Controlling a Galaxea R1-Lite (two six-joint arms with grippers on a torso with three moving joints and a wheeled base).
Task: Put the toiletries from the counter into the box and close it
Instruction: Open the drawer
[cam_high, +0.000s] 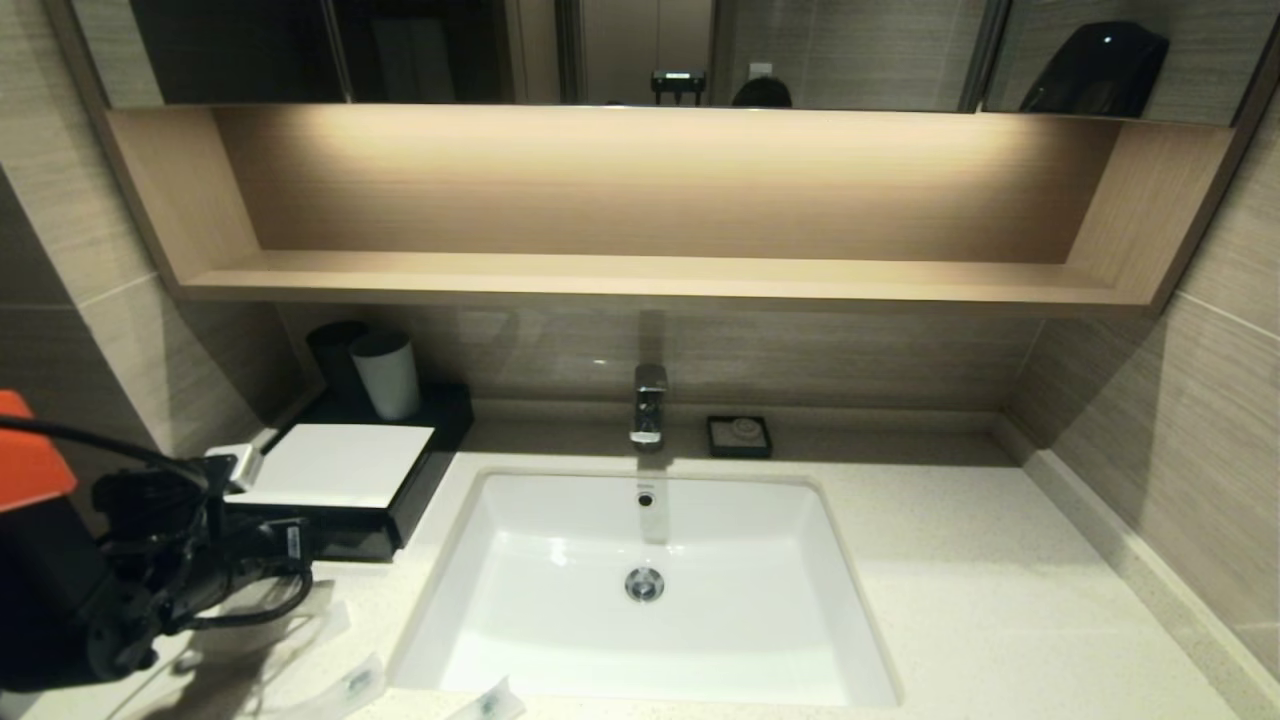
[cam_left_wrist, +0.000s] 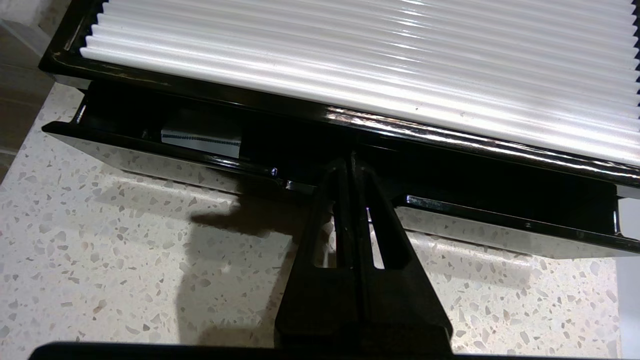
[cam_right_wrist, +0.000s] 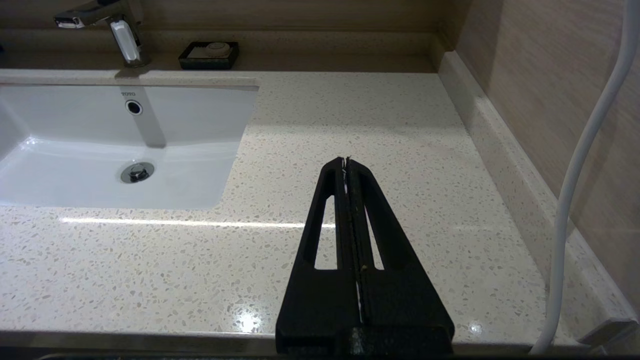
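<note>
The box (cam_left_wrist: 350, 60) sits on the counter (cam_left_wrist: 125, 260) left of the basin (cam_high: 640, 580), its drawer (cam_left_wrist: 165, 157) partly pulled out; inside I can see the pale end of one packet (cam_left_wrist: 201, 142). More packets (cam_high: 350, 685) lie on the counter near the front edge, at least one just beside the basin, so the filling looks unfinished to me.

My left pincer (cam_left_wrist: 351, 162) is pressed shut, holds nothing, and its tips sit at the drawer's front rim, roughly mid-width. My right pincer (cam_right_wrist: 346, 161) is also shut and empty, parked over bare counter to the right of the basin.

The risks as I judge them: if I push the drawer home from here, the loose packets stay outside. If I mean to draw it wider, shut tips on a glossy rim can slip off, or drag the whole box across the smooth stone. A push off centre could skew the drawer and jam it, and the packet end near the opening could get pinched.
</note>
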